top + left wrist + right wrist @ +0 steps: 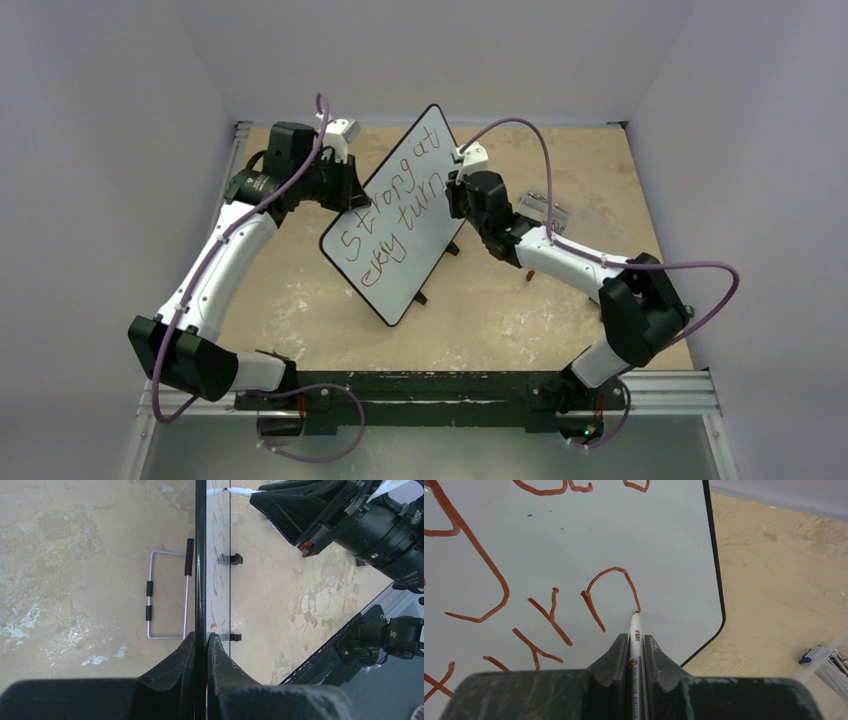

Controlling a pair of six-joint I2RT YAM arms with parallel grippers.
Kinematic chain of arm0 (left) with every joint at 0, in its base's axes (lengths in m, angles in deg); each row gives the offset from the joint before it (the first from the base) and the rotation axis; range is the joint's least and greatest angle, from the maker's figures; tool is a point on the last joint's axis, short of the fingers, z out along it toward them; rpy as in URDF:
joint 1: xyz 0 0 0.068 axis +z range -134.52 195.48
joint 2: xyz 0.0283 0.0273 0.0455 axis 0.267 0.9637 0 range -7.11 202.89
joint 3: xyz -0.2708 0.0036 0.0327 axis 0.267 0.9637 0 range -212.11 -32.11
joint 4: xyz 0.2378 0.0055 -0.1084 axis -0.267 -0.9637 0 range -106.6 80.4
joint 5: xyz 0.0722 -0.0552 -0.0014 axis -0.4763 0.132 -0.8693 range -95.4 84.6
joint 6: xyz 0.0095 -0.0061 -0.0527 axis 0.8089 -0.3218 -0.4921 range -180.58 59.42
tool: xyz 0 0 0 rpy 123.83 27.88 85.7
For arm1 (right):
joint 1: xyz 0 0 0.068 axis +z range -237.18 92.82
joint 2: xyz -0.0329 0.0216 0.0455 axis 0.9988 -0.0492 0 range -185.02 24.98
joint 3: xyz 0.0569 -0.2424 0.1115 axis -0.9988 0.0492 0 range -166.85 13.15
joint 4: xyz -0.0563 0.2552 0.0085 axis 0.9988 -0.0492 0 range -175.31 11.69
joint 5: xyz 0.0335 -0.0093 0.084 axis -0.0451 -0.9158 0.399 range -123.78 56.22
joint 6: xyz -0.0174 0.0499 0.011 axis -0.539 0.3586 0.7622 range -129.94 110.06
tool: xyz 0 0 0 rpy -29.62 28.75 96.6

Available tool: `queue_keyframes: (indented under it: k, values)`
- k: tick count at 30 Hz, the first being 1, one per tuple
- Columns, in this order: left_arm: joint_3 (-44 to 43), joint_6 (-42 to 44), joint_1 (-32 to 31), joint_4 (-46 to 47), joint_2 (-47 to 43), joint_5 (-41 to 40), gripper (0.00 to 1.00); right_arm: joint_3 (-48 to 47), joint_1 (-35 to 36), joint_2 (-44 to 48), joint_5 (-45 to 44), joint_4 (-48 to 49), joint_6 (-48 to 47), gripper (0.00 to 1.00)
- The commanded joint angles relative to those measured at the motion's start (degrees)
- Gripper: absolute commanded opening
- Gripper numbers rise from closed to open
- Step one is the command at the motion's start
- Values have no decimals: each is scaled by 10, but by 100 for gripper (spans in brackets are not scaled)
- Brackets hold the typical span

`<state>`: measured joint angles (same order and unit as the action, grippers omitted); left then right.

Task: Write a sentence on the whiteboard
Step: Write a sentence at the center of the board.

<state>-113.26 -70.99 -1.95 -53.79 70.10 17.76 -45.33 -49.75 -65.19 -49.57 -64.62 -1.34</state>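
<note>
Tan mottled table (300, 300), grey walls around. The board (402, 290) stands tilted mid-table, between the two arms. The left gripper (206, 636) is clenched on its black rim, edge-on in the left wrist view. The right gripper (636, 639) is clamped on the marker (635, 627), whose tip touches the board at the foot of an "n".

The sentence (385, 205) reads roughly "Strong at / every turn".

Likely step: finishing the second line. To do it well, use light, even tip pressure and short strokes, with the left grip firm so the board doesn't rock. There is little bare white before the rounded corner, so letters should shrink or wrap.

Counts:
- 2 arms
- 1 board
- 1 marker
- 2 written lines
- 2 board feet seen
- 1 wire stand (167, 595) behind the board
- 1 clear box (545, 210) near the right arm
</note>
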Motion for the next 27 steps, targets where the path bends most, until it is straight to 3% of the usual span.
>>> queue_keyframes:
  k: [1,8,27]
  values:
    - [-5,49,-3,25,-20,-26,0,15,4,44,7,11,16,0]
    - [-6,50,-3,22,-19,-33,0,47,-17,71,18,40,42,0]
    - [-7,51,-3,22,-16,-34,0,-9,-52,-4,43,52,49,0]
